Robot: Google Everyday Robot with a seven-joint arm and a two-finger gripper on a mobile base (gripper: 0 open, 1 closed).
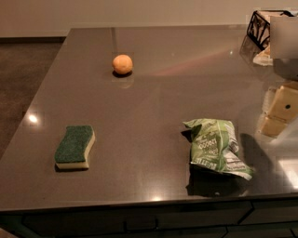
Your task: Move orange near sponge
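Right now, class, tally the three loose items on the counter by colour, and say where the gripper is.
Orange: 1, the orange
Green: 2, the sponge and the bag
Total: 3
The gripper is at the far right, past the bag.

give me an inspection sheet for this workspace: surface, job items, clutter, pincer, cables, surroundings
surface: glossy grey countertop, a few glare spots, no spills seen
job's things: orange alone toward the far left; sponge near the front left, green side up; the two lie well apart
clutter: crumpled green and white snack bag at front right; black wire basket at the far right corner
grippers: pincer at the right edge of the view, just beyond the snack bag, far from the orange
cables: nothing seen
surroundings: dark floor to the left, pale wall behind
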